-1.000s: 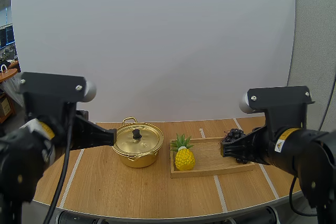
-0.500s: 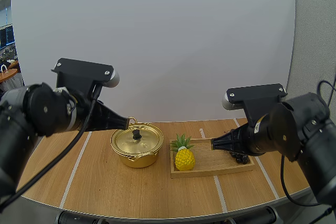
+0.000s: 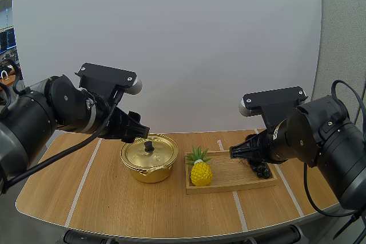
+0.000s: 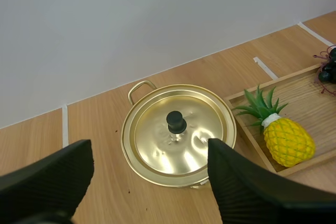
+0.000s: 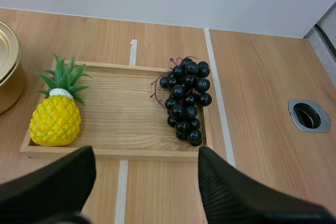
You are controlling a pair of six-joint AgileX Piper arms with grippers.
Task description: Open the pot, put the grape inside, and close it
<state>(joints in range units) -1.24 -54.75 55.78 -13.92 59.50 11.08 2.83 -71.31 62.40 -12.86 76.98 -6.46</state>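
A gold pot (image 3: 150,158) with its lid on and a black knob (image 3: 148,146) stands left of centre. My left gripper (image 3: 140,132) hovers above the pot. Its fingers stand wide open, holding nothing (image 4: 149,148). A dark bunch of grapes (image 5: 186,98) lies at the right end of the wooden tray (image 5: 121,108). My right gripper (image 3: 233,152) hangs over the tray (image 3: 229,187), partly hiding the grapes (image 3: 262,168), and is open and empty (image 5: 146,153).
A toy pineapple (image 3: 201,171) lies at the tray's left end, close to the pot (image 5: 6,72). A round metal cable hole (image 5: 310,115) sits in the table right of the tray. White tape lines cross the wooden tabletop.
Both arms have swung up and forward from low near the camera, the left to the pot, the right to the tray. Both grippers went from shut to open.
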